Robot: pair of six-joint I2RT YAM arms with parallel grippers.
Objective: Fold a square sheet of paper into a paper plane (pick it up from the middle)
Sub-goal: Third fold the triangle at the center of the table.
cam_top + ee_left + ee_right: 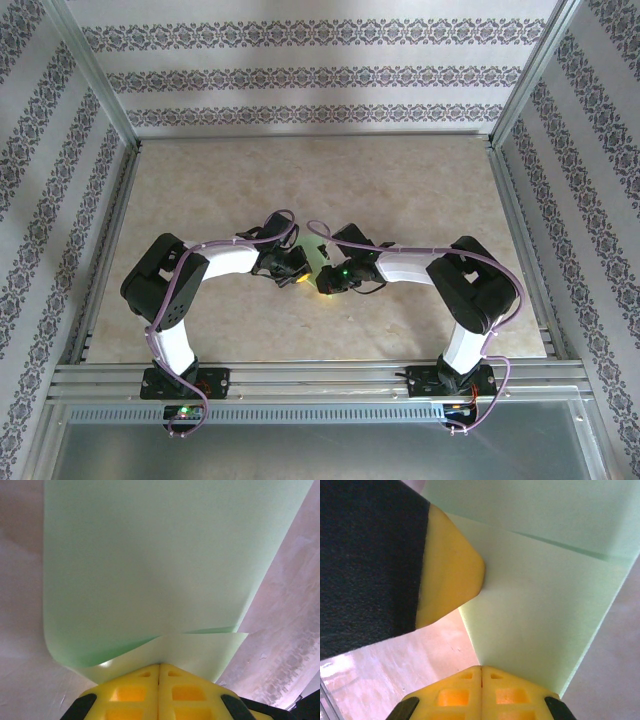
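Your left gripper (159, 668) has its yellow fingers pressed tip to tip with no gap you can see, and the paper's (150, 570) near edge is pinched between them. From those tips, in the left wrist view, a paler flap spreads out first and a wider light green surface runs on beyond it. The sheet curls over along its left side.

Your right gripper (481, 669) is likewise closed tight, tips meeting, with the paper clamped at the point where the sheet narrows down to them. In the right wrist view the paper fans up and to the right from that grip. A straight line crosses it near the top right, where a paler layer meets a greener one. At the upper left of that view one yellow finger of your left gripper, black on its back, touches the paper's left edge, so both grips sit near each other on the same sheet.

From above, the two grippers meet just near of the middle of the table (400, 190), left one on the left, right one on the right. The paper shows as a small pale green patch between them. You cannot tell from these views whether any part of it rests on the table. Both arms reach inward with their elbows bent outward.
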